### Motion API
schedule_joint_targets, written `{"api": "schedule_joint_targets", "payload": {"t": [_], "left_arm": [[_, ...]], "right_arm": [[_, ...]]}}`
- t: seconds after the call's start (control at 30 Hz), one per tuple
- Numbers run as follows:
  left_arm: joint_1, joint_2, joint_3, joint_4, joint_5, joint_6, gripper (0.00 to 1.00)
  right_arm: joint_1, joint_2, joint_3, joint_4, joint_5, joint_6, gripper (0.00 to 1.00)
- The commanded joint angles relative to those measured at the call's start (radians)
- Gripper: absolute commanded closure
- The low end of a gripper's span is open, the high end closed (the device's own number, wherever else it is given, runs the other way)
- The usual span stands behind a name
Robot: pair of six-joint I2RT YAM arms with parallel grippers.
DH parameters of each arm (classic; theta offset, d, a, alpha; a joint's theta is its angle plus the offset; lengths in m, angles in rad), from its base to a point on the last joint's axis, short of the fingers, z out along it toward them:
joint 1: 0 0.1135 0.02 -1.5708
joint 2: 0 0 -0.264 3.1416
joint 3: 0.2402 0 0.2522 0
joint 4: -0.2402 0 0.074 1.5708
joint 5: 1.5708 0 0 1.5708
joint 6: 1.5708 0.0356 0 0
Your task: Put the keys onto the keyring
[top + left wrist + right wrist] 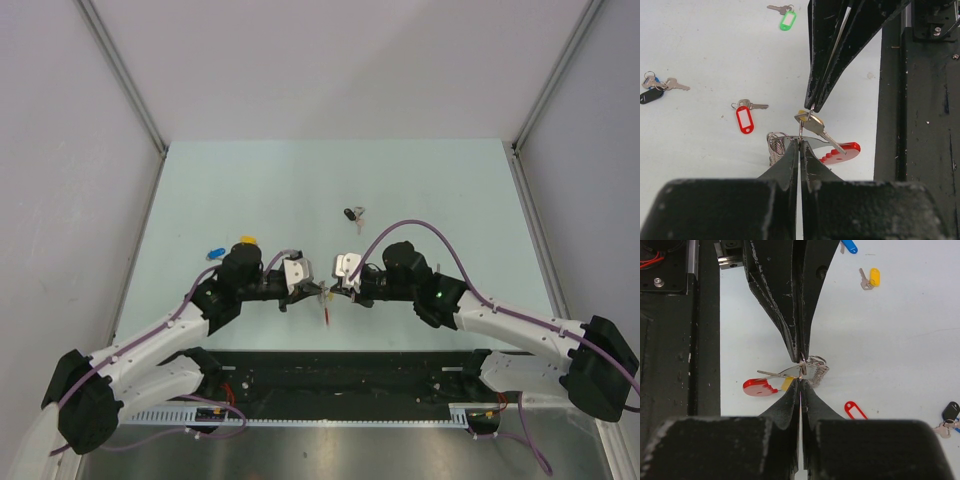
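My two grippers meet tip to tip above the table's near middle. My left gripper (pixel 800 141) is shut on a thin wire of the keyring, whose red band (pixel 842 151) and grey coiled chain (pixel 774 145) hang just beyond its tips. My right gripper (pixel 800 380) is shut on the small ring of a silver key (pixel 816 126) with a yellow tag (pixel 787 383), held against the keyring (pixel 760 387). In the top view the red band (pixel 327 315) hangs below the joined tips. Loose keys lie on the table: red tag (pixel 744 119), green tag (pixel 787 20), black tag (pixel 651 96).
The black base rail (pixel 920 125) runs close along the near side. Another yellow-tagged key (pixel 872 277) and a blue-tagged key (pixel 850 246) lie at the left of the table (pixel 440 200). The black-tagged keys (pixel 352 213) lie beyond the grippers.
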Motion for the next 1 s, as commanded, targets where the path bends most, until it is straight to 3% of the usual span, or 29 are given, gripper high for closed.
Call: {"api": "schedule_joint_targets", "payload": {"t": [0.0,0.37,0.97], "left_arm": [[-0.006,-0.018,0.022,-0.007,0.022,0.036,1.0],[-0.006,-0.023,0.019,-0.009,-0.004,0.037,1.0],[-0.008,-0.03,0.018,-0.005,0.01,0.039,1.0]], "right_arm": [[-0.002,0.003,0.041,0.035,-0.006,0.011,1.0],[-0.002,-0.057,0.042,0.017,0.025,0.015,1.0],[-0.002,0.004,0.042,0.041,0.0,0.02,1.0]]}}
